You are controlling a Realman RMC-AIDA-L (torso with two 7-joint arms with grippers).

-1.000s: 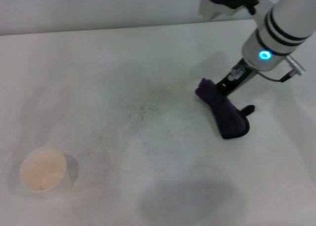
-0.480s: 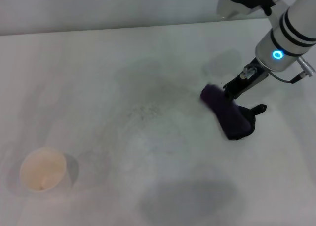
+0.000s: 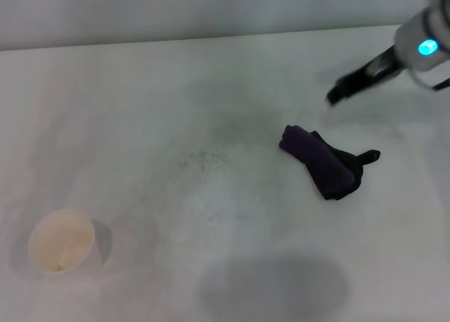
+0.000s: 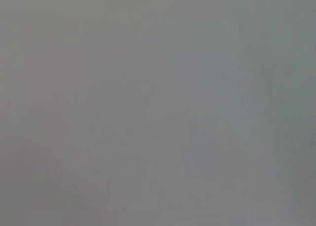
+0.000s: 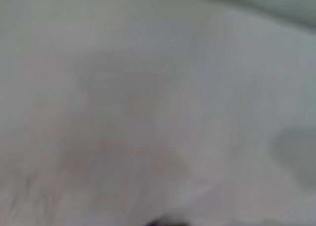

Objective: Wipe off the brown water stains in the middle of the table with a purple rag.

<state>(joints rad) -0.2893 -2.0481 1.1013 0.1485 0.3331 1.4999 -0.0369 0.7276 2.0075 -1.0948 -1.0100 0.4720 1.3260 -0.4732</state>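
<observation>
The purple rag [image 3: 322, 166] lies crumpled on the white table [image 3: 140, 90], right of the middle, with its black part and loop [image 3: 365, 155] pointing right. My right gripper [image 3: 335, 96] hangs above the table, behind and to the right of the rag, apart from it and holding nothing. No tan-brown puddle shows; only a faint grey speckled smudge [image 3: 204, 159] marks the table's middle, left of the rag. The right wrist view shows only blurred table surface [image 5: 148, 112]. The left wrist view shows plain grey. My left gripper is out of view.
A white paper cup [image 3: 61, 241] stands upright at the near left of the table. A broad grey shadow [image 3: 274, 283] lies on the near middle. The table's far edge [image 3: 176, 39] runs along the top of the head view.
My right gripper let go of the rag and drew away up and to the right. The rag stays where it was dropped, right of the middle.
</observation>
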